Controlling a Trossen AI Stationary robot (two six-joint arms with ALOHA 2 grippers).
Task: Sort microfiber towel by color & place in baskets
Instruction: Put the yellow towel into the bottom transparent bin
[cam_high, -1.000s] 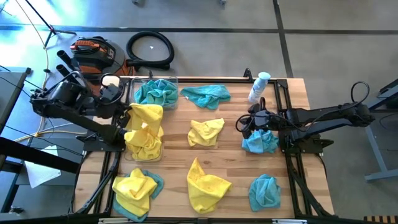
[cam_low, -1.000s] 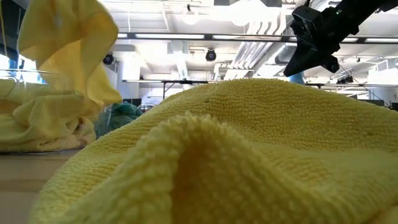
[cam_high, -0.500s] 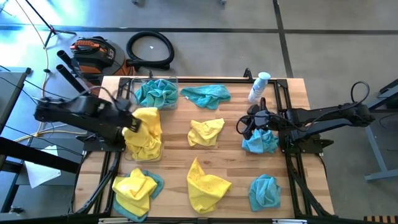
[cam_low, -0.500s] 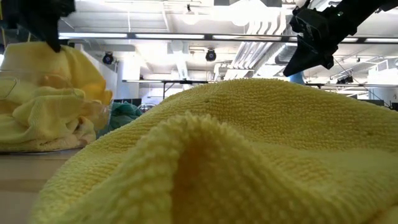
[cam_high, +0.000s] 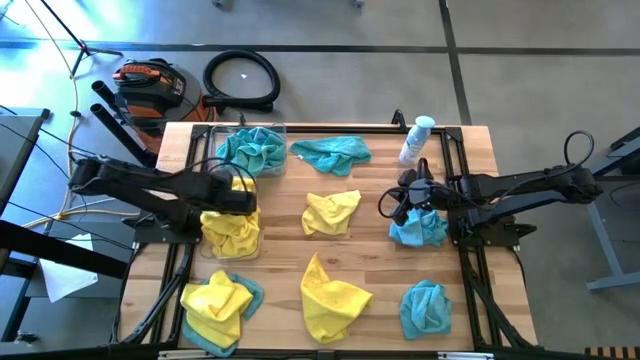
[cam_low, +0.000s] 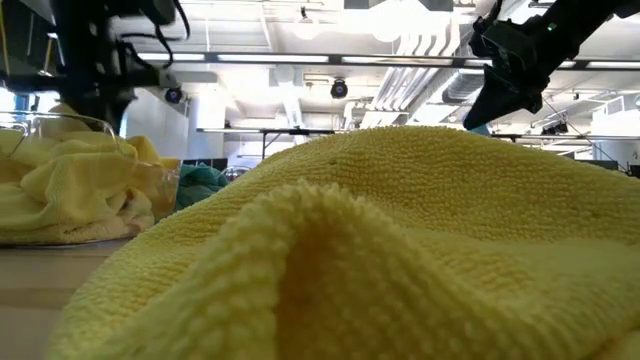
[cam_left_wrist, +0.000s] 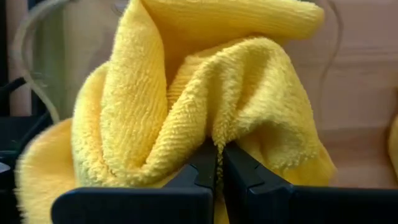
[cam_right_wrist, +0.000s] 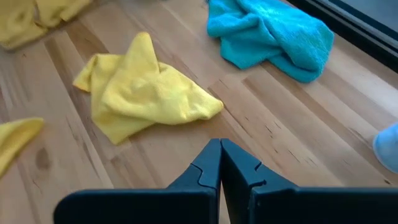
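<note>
yellow towel (cam_left_wrist: 205, 99) is pinched by left gripper (cam_left_wrist: 217, 163) over basket (cam_high: 232, 238) at table's left edge; release is needed next; right gripper (cam_right_wrist: 220, 163) is closed, empty.

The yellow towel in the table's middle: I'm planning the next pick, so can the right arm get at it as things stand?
Probably yes. The right gripper hangs shut and empty just beside the yellow towel, with only bare table between them.

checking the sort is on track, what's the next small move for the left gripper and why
Probably open the left gripper and lift clear. It is shut on a yellow towel that already lies on the yellow pile in the near basket, so the drop looks due. The right gripper waits shut above the table.
</note>
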